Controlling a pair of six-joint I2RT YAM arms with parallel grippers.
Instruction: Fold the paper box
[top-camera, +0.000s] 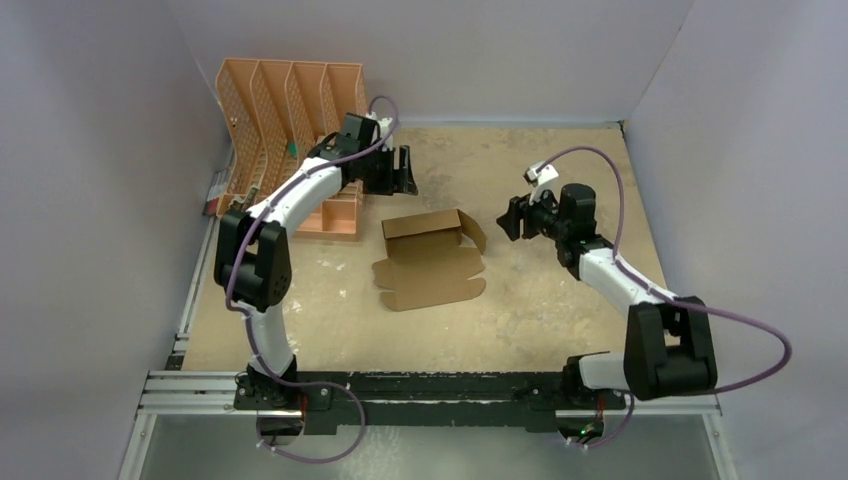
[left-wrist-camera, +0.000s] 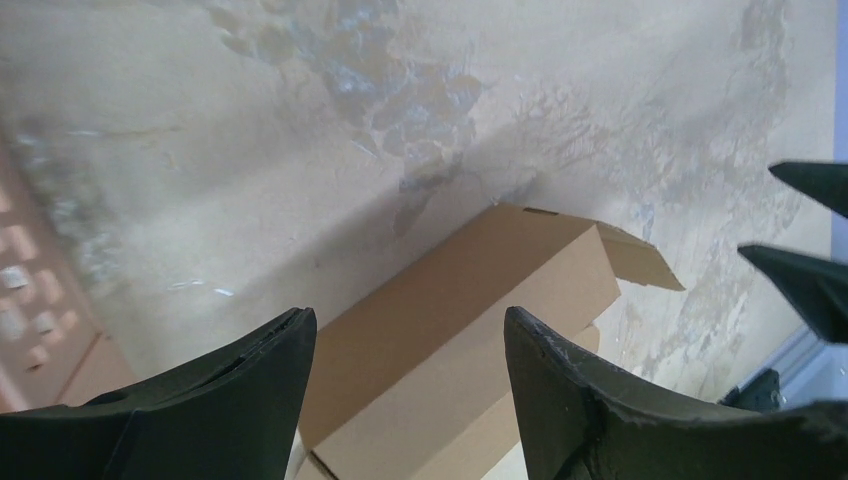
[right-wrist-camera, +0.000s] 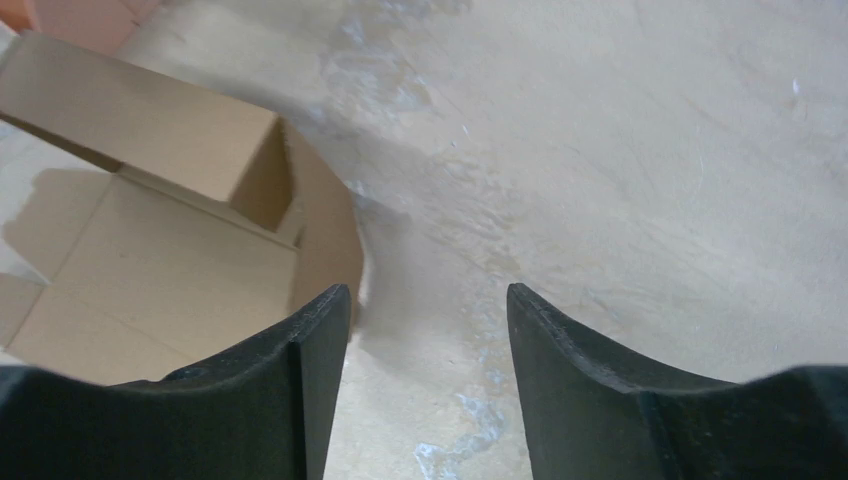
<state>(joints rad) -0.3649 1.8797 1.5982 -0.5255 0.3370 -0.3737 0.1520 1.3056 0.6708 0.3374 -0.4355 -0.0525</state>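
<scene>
Box (top-camera: 430, 262) sits mid-frame (rear wall folded up), left gripper (top-camera: 404, 172) above-left of it, right gripper (top-camera: 509, 219) just right, both with jaws spread, holding nothing.

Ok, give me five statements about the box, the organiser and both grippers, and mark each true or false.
1. The left gripper and the right gripper are both open and hold nothing. True.
2. The paper box lies inside the orange organiser. False: it lies on the table, to the right of the organiser.
3. The box's far wall stands raised while its near flaps lie flat. True.
4. The right gripper is clamped on a box flap. False: it is off to the right of the box, apart from it.
5. The organiser stands at the far left of the table. True.
</scene>
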